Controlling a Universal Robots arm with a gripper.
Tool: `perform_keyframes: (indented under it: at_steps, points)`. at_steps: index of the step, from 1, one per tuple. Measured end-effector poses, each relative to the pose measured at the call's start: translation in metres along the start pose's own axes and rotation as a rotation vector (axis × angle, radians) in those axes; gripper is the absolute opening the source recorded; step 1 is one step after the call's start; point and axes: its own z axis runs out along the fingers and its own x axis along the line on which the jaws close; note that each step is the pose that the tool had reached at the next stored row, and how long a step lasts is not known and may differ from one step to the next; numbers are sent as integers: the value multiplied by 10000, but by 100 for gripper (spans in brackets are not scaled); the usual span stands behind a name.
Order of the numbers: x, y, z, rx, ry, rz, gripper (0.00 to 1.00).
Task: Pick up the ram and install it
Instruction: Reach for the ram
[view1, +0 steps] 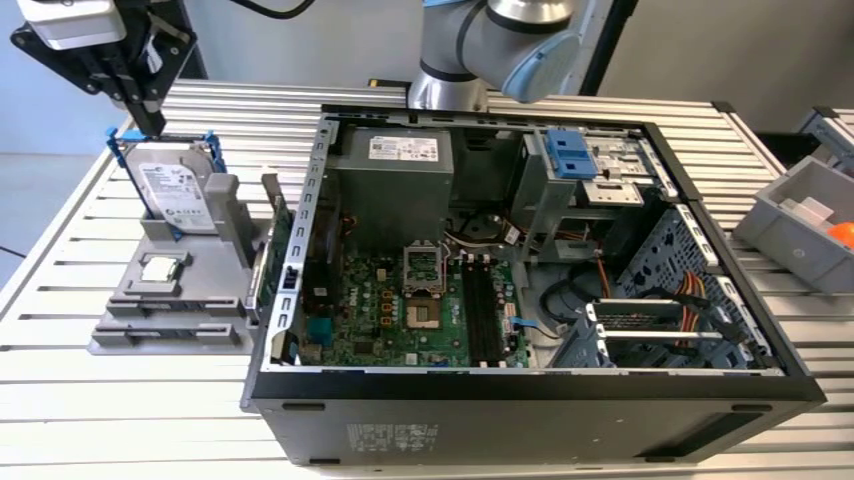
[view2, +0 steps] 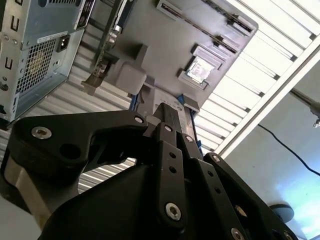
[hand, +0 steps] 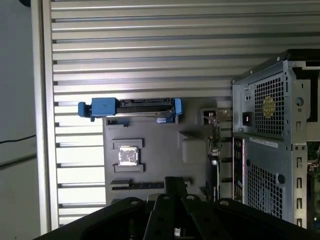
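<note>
Claw (view1: 146, 122) fingers pressed together, empty, over hard drive (view1: 174, 190); ram (view1: 275, 225) upright at holder edge, untouched.

I can read little text from here, drive label's fine print, power supply sticker (view1: 404, 150), case print (view1: 394, 437), all illegible.

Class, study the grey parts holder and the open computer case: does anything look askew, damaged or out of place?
Nothing stands out. The hard drive stands on end in the holder, the processor lies flat in its recess, and the ram stands on edge at the holder's front.
</note>
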Motion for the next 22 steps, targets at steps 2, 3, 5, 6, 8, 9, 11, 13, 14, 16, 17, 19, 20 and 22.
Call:
perform_keyframes:
  at_steps: [2,3,5,6,8,9,11,13,14,16,17,19,20,22]
  points:
    - [18,-1,0,0,1,-12,0]
    - [29,-2,0,0,2,-18,0]
    - [44,-2,1,0,9,-25,0]
    - [46,-2,0,0,9,-26,0]
    - [50,-3,0,1,9,-27,0]
    - [59,-3,0,0,9,-26,0]
    - [80,-5,3,0,9,-29,0]
    - [93,-9,6,0,9,-30,0]
    - [95,-14,8,0,10,-35,0]
    - [96,-33,11,-1,10,-35,0]
    - [95,-45,12,0,9,-35,0]
    - [94,-75,15,0,9,-36,0]
    - [95,-93,17,0,10,-36,0]
    - [98,-133,21,0,10,-39,0]
